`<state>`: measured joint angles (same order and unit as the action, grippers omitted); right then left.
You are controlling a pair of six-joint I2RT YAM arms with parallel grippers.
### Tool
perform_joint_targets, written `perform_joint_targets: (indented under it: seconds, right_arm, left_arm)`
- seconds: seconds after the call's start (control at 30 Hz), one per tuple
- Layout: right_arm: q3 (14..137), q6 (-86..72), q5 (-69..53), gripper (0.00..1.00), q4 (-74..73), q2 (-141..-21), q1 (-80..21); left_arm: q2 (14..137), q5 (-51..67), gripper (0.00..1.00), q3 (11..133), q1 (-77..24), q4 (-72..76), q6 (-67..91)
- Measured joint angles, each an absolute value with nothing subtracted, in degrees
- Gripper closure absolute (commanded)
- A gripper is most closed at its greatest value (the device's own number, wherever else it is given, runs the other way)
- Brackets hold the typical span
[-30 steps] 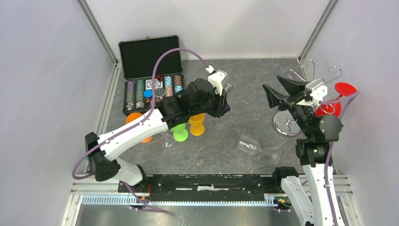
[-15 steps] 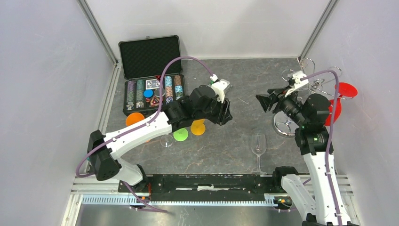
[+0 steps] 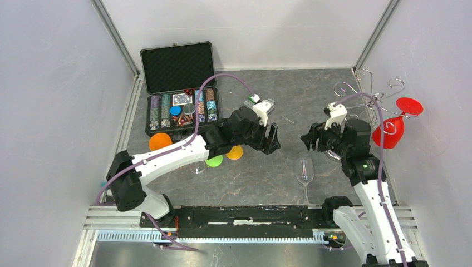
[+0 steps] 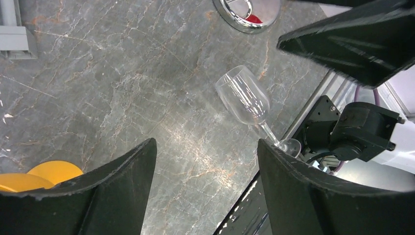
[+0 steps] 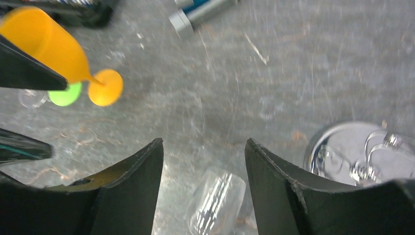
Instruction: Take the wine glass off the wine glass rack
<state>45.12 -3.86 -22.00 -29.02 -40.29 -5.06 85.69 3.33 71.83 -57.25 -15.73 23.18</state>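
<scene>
A clear wine glass (image 3: 304,171) lies on its side on the grey table, apart from both grippers. It also shows in the left wrist view as the clear glass (image 4: 243,95) and low between the right fingers as the clear glass (image 5: 215,200). The wine glass rack (image 3: 372,95) stands at the right, its round base (image 5: 362,152) shiny. A red wine glass (image 3: 388,133) hangs upside down from one hook. My right gripper (image 3: 313,139) hovers open just above and behind the clear glass. My left gripper (image 3: 271,140) is open and empty, left of the glass.
An open black case (image 3: 179,89) of poker chips sits at the back left. Orange glass (image 5: 49,44), a green foot (image 3: 214,160) and another clear glass (image 3: 196,166) stand under the left arm. The enclosure wall is close behind the rack.
The clear glass, blurred and tilted a second ago, now lies on its side. My right gripper has swung from the rack down towards it. My left jaws have opened wider and moved down.
</scene>
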Motion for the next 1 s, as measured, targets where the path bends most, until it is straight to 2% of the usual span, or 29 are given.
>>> perform_joint_targets:
  seconds: [0.23, 0.53, 0.8, 1.0]
  right_arm:
    - [39.6, -6.0, -10.1, 0.26, -33.4, -40.4, -11.2]
    - [37.5, -11.8, 5.1, 0.12, -35.7, -43.5, -24.5]
    - [36.6, -20.8, 18.3, 0.1, -40.3, -47.4, -35.7]
    - [35.5, -24.9, 18.4, 0.09, -43.2, -46.4, -38.3]
  left_arm:
    - [85.3, 1.5, 0.0, 68.1, -57.3, -12.6, 23.8]
    - [81.5, -3.0, 0.0, 65.5, -57.3, -9.6, 23.9]
    - [80.8, -5.9, 0.0, 64.4, -57.3, -8.9, 23.8]
    - [80.4, -7.4, 0.0, 64.1, -57.3, -8.9, 23.8]
